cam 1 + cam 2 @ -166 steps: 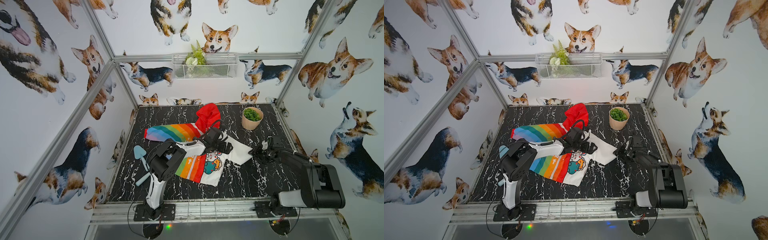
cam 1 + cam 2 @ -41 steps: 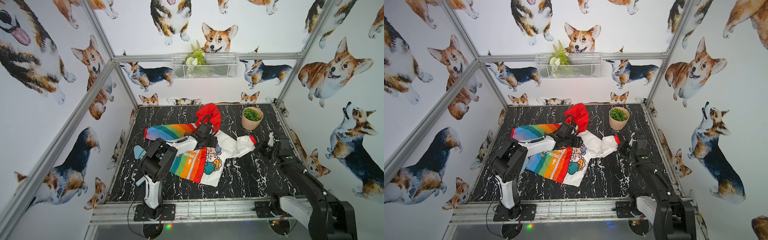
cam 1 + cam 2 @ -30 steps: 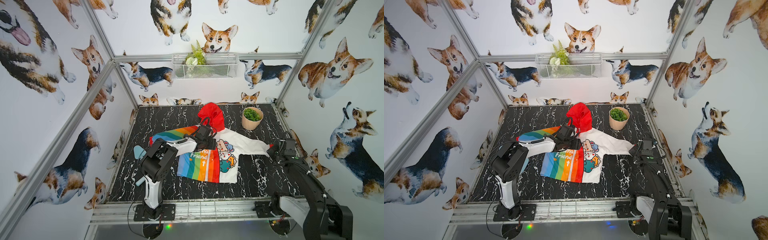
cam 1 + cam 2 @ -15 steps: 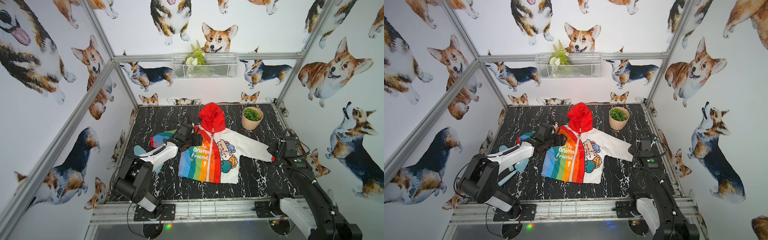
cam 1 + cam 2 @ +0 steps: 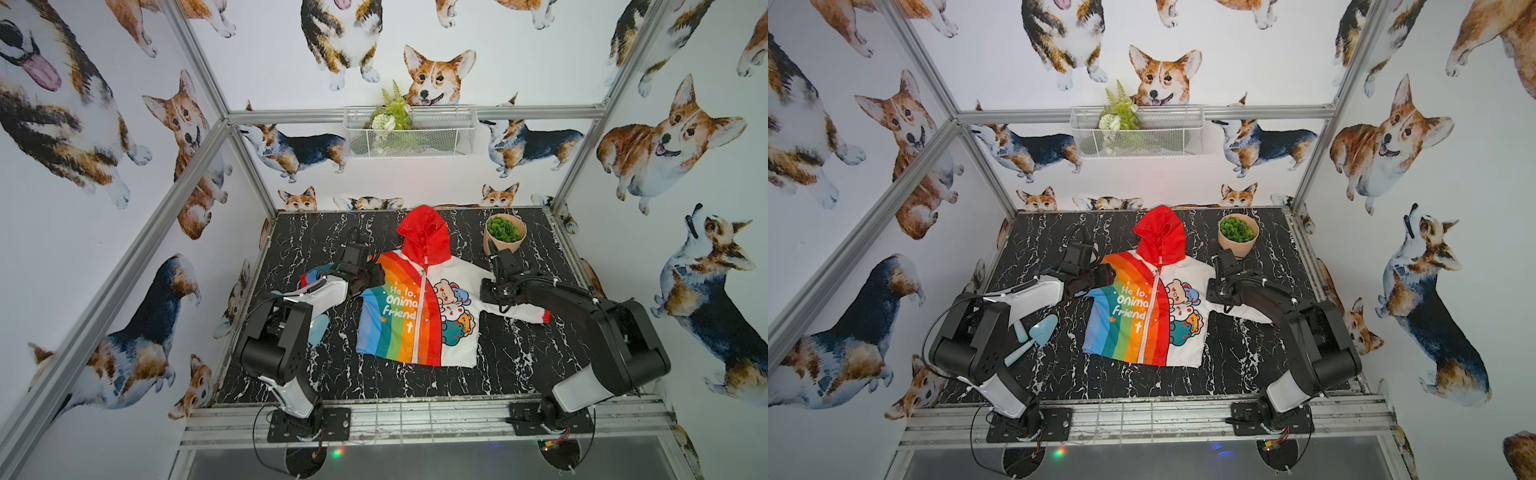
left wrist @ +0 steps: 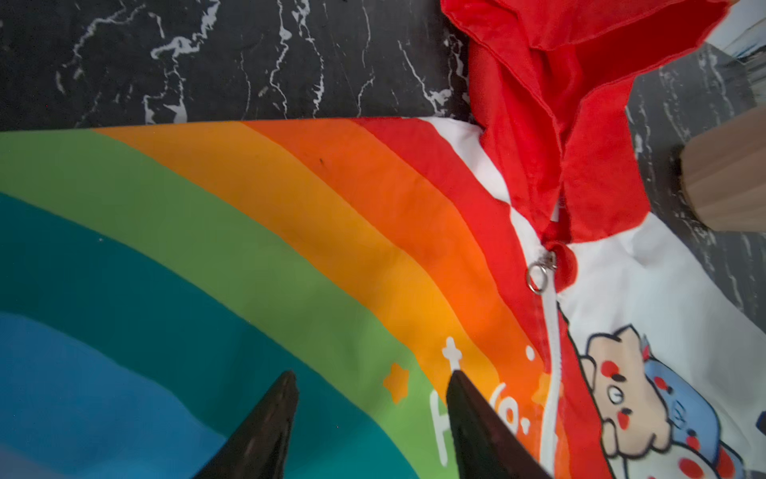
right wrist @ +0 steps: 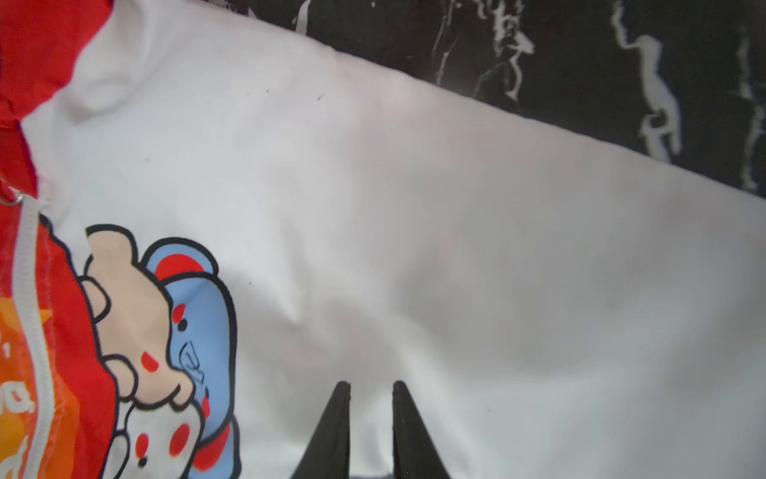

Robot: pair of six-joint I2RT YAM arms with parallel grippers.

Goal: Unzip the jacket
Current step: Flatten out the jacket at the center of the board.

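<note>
Two arms reach in over the jacket (image 5: 415,307), which lies face up and spread flat in the middle of the black marble desk (image 5: 316,237). Its red hood (image 5: 424,232) points at the back wall and its hem lies toward the arm bases. Laid out this way, the white zip (image 5: 420,307) runs straight between the rainbow half and the cartoon half. It is closed right up to the collar, so I judge the unzipping itself is not yet begun.

The left tool (image 6: 372,375) hovers over the rainbow shoulder with its jaws well apart and nothing between them. In its wrist view the small metal ring of the zip pull (image 6: 537,278) sits at the base of the hood, off to one side of the tips and apart from them. That looks to me like a line-up for the pull.

The right tool (image 7: 371,383) is over the white shoulder, where the outstretched white sleeve (image 5: 519,309) begins. Its jaws stand only a sliver apart with nothing gripped, though I cannot quite tell whether the tips brush the cloth. Placed there, it could pin the thin fabric so the jacket does not slide when the zip is dragged.

A potted plant (image 5: 504,235) stands near the hood, clear of both arms.
</note>
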